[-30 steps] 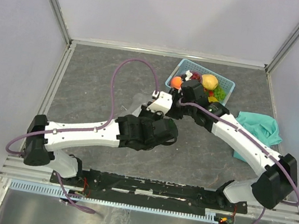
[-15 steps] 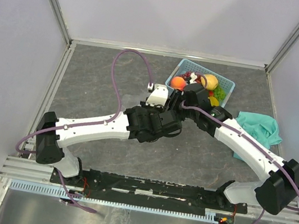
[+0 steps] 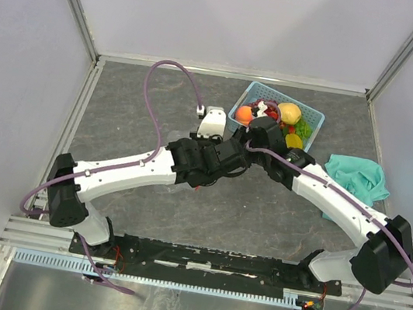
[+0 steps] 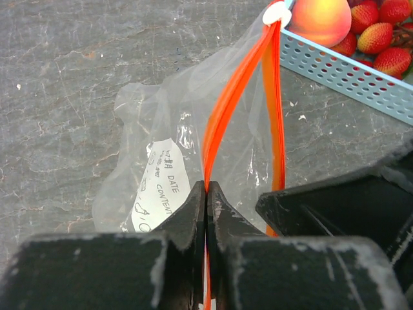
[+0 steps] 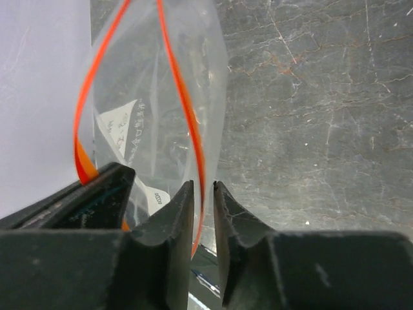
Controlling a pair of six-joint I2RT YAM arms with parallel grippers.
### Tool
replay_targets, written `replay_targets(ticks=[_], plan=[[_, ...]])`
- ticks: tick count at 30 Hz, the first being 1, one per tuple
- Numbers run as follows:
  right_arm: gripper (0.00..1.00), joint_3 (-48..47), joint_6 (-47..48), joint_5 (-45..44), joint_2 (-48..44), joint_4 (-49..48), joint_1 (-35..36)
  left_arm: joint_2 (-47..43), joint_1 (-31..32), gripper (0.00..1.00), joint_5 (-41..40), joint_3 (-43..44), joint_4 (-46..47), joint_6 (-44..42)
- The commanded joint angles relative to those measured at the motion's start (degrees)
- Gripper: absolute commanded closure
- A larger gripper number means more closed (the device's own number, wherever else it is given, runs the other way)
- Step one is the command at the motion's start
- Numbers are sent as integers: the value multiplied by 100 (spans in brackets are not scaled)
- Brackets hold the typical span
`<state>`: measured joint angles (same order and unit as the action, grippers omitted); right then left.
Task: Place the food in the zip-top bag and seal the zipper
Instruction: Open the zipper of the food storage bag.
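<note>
The clear zip-top bag (image 4: 161, 123) with its white label (image 4: 161, 187) is held with its mouth spread. My left gripper (image 4: 206, 188) is shut on one side of the red-orange zipper strip (image 4: 235, 97). The white slider (image 4: 276, 13) sits at the far end. My right gripper (image 5: 204, 184) is nearly closed on the other strip (image 5: 187, 110), with the bag (image 5: 135, 84) beyond it. In the top view both grippers, left (image 3: 230, 157) and right (image 3: 254, 141), meet beside the basket and hide the bag. The peach (image 3: 243, 114), lemon (image 3: 289, 112) and red pieces (image 4: 374, 39) lie in the basket.
The light-blue basket (image 3: 316, 119) stands at the back right, close behind the grippers, and its rim shows in the left wrist view (image 4: 348, 64). A teal cloth (image 3: 356, 177) lies at the right. Grey walls enclose the table.
My left arm has swung further from the bases toward the basket, carrying its side of the bag. The bag, already held up before, is now hidden under the arms. The right gripper barely moved.
</note>
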<state>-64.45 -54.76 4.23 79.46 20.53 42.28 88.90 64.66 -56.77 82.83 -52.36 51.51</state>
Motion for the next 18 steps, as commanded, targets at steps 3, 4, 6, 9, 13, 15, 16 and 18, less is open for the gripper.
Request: replay_targets(ticks=[3, 4, 6, 9, 13, 15, 16, 18], plan=[[90, -301, 429, -247, 75, 85, 13, -315, -213, 97, 174, 162, 394, 0], [95, -366, 514, -288, 92, 180, 15, -331, -236, 94, 228, 149, 415, -61], [98, -530, 647, -342, 122, 311, 16, -355, -276, 89, 366, 99, 426, -131], [98, -737, 789, -335, 186, 447, 3, -386, -342, 78, 532, 36, 412, -203], [98, -968, 894, -230, 281, 596, -5, -347, -375, 65, 685, 28, 413, -384], [98, -1061, 939, -204, 313, 657, -11, -298, -384, 61, 711, 63, 370, -467], [98, -1103, 978, -203, 327, 695, -16, -276, -392, 60, 711, 86, 336, -501], [98, -1184, 1044, -203, 350, 763, -15, -233, -409, 57, 698, 106, 315, -583]])
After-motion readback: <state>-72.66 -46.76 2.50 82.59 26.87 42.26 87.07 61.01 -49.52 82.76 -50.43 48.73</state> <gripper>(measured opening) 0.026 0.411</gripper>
